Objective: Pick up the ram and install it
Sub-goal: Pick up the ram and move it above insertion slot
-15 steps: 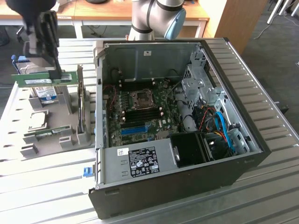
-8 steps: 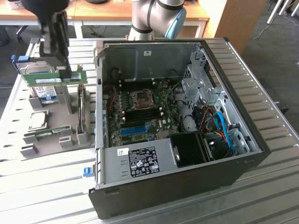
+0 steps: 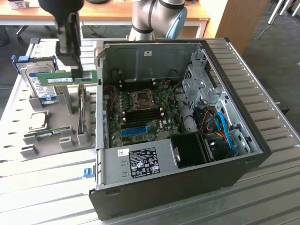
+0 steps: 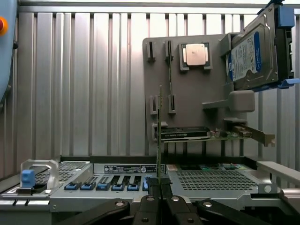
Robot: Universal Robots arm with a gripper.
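Arm pose: gripper [image 3: 73, 70] hangs fingers-down at ten o'clock from the open computer case [image 3: 262, 140] in the exterior view, above the grey parts tray [image 3: 16, 126]. Jaws are drawn almost together, pinching the ram [image 3: 61, 78] by its upper edge. The stick is level, held clear of the tray, just in front of the hard drive [image 3: 37, 86]. Wrist view: ram edge-on between the fingertips [image 4: 149, 206].

Surface: slatted metal table [image 3: 267, 197]; wooden desk [image 3: 112, 11] at twelve o'clock. The tray also carries a processor chip [image 3: 37, 120] and a second stick [image 3: 47, 133].

Edges: the case's near wall stands between ram and motherboard [image 3: 140, 110], at four o'clock from the gripper. Open air above both.
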